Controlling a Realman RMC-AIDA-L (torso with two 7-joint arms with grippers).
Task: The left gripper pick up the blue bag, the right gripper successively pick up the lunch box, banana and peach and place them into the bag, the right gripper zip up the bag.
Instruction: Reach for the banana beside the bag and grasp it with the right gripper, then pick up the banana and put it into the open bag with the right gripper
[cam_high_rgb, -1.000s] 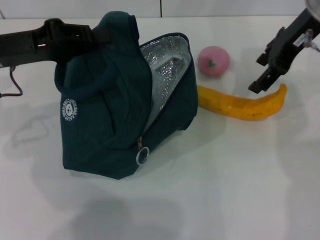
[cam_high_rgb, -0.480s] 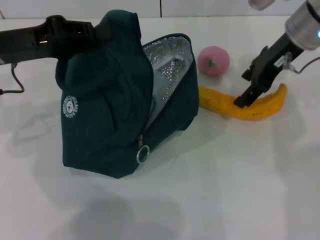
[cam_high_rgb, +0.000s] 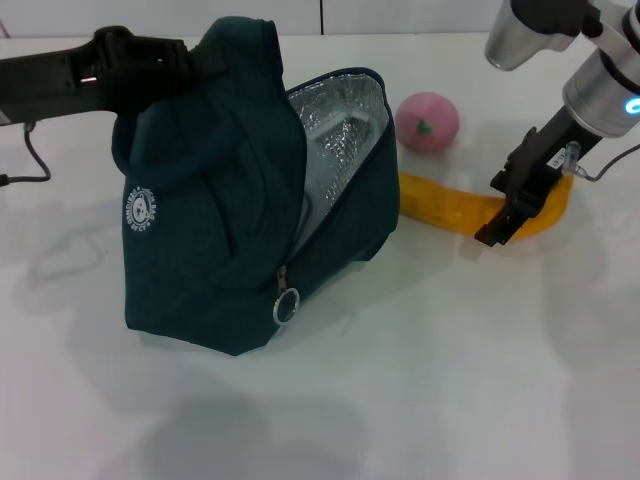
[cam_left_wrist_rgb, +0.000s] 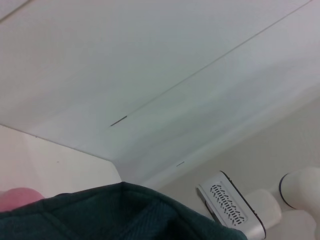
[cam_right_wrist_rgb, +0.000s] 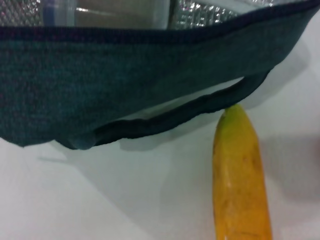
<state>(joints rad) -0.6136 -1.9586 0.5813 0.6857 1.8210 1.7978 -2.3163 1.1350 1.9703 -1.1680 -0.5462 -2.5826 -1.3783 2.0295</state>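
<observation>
Left end effector (cam_high_rgb: 195, 68) at the tabletop's (cam_high_rgb: 430, 380) far left, pinching the top of the blue bag (cam_high_rgb: 240, 210) and holding it upright; fingers buried in fabric, not shown in the left wrist view, which gives only a teal fabric edge and a pink sliver of peach. Bag mouth gaping toward the right, silver foil lining exposed, ring zip pull hanging low on the front, white round logo on the left face. Lunch box (cam_right_wrist_rgb: 105, 11) inside the bag, plain only in the right wrist view: clear wall, blue rim, behind the bag's dark edge. Right end effector (cam_high_rgb: 515, 205) down on the banana (cam_high_rgb: 450, 205) near the right edge, fingers spread astride its middle. Banana yellow-orange, lying flat, one tip just beside the bag. Peach (cam_high_rgb: 427, 121) pink, round, beyond the banana toward the far edge, near the bag.
</observation>
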